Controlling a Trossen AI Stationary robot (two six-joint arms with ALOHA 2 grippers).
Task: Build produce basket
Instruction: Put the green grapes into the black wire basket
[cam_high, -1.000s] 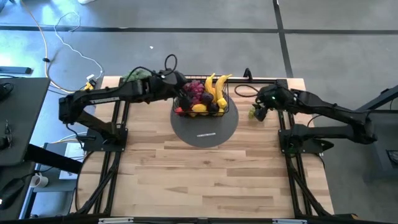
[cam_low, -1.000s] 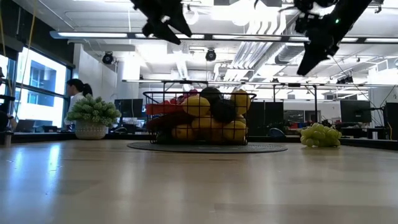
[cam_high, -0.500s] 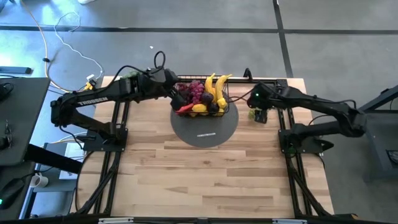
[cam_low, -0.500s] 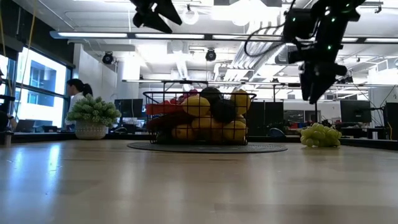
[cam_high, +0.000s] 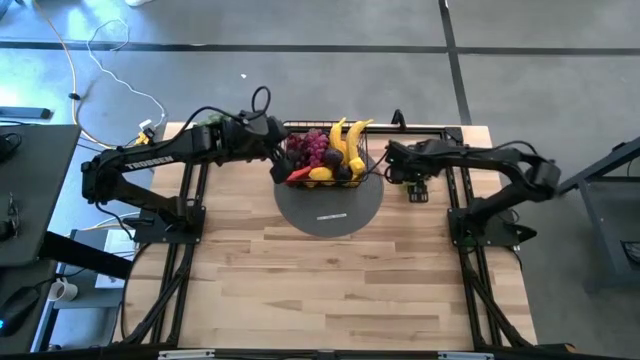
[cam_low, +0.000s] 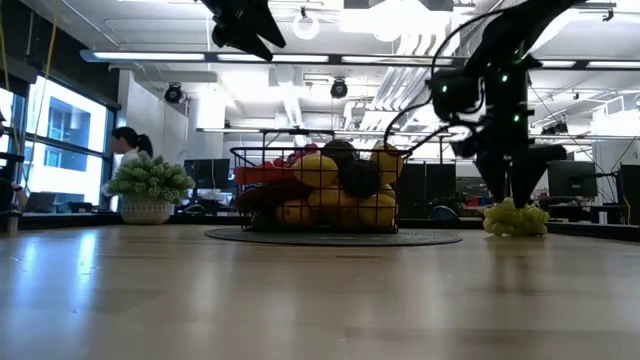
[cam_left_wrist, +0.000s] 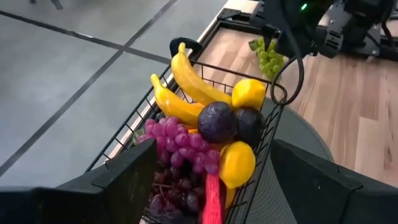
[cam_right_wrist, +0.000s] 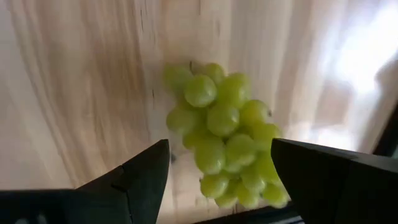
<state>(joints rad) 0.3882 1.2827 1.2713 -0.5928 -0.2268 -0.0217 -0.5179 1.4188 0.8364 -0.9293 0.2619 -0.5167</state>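
The black wire basket (cam_high: 366, 172) stands on a flat grey disc (cam_high: 330, 212) near the table's far edge, heaped with bananas, lemons, plums, dark grapes and a red chilli (cam_left_wrist: 211, 198). My left gripper (cam_high: 276, 157) hovers open just left of the basket and above it, high in the low view (cam_low: 245, 20). A bunch of green grapes (cam_high: 416, 188) lies on the table right of the disc. My right gripper (cam_low: 512, 192) points down over it, open, with a finger on either side of the bunch (cam_right_wrist: 224, 140) and not touching it.
A pale-green leafy bunch (cam_low: 150, 180) sits at the table's far left corner. A black cable loops from my right arm's wrist, between the basket and the grapes. A person (cam_low: 125, 145) stands in the room beyond. Bare wood fills the table's near half (cam_high: 320, 290).
My right gripper has tipped over to point straight down and dropped from high above the table onto the green grapes, its wrist shifting toward the basket. My left gripper has drawn back a little toward the table's left, staying high. The grapes and basket have not moved.
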